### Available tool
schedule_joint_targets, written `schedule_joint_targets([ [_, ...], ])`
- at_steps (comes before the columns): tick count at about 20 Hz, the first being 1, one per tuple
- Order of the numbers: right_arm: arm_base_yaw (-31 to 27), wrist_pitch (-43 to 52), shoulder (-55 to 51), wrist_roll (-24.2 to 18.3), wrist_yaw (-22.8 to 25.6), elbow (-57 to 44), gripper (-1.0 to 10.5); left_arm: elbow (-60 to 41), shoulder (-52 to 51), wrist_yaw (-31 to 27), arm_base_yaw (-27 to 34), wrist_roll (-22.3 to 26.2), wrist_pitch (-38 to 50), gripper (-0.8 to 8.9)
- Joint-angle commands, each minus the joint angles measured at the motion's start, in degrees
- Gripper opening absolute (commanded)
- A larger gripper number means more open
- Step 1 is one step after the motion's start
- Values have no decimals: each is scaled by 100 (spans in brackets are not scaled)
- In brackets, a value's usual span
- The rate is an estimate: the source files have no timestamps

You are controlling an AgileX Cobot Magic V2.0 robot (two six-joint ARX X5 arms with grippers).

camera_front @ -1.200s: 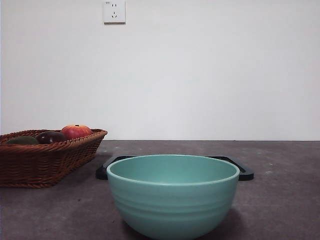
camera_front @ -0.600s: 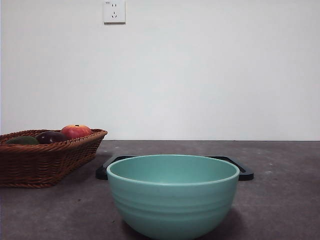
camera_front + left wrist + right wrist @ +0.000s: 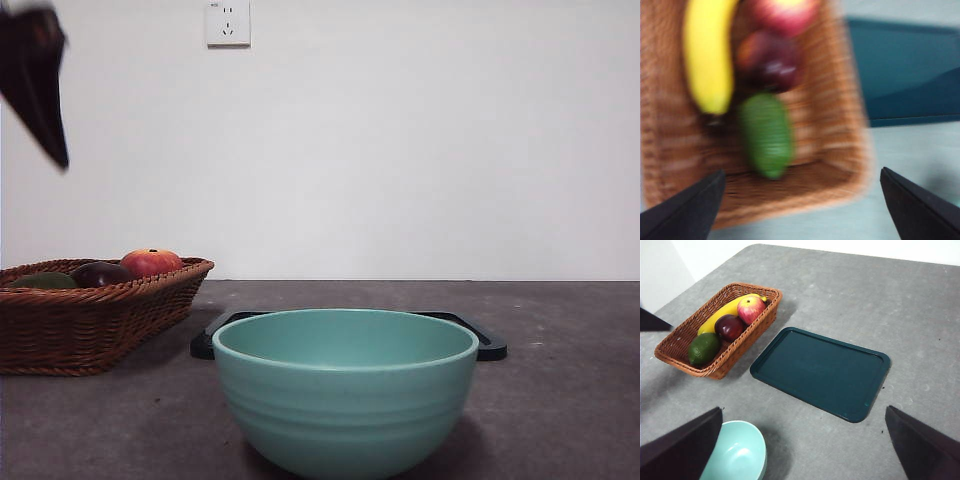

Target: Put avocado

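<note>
Dark-green avocado (image 3: 703,348) is lying at the near end of the wicker basket (image 3: 675,351), untouched. It also shows in the left wrist view (image 3: 766,135), blurred. In the front view only its top (image 3: 42,281) is peeking over the basket rim (image 3: 100,330).

Purple fruit (image 3: 729,326) is sitting right next to the avocado, then the red apple (image 3: 751,309); the banana (image 3: 726,313) is running along the basket's far side wall beside both.

Left gripper (image 3: 800,207) is hanging above the basket with its fingers spread wide, holding nothing; the avocado is showing between them in its own view. In the front view one dark tip (image 3: 35,80) is showing at the top left corner, well above the basket.

Right gripper (image 3: 802,450) is waiting high over the counter (image 3: 920,320), fingers wide apart and empty.

Dark teal tray (image 3: 820,371) is lying flat just beside the basket, apart from it. Mint-green bowl (image 3: 346,390) is standing in front of the tray, nearest the front camera, with nothing visible inside.
</note>
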Motion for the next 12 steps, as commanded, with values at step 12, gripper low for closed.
schedule_joint_targets([
  [12,24,48,20,59,-4,103,523,310,2361,-149,-13,39,654,497],
])
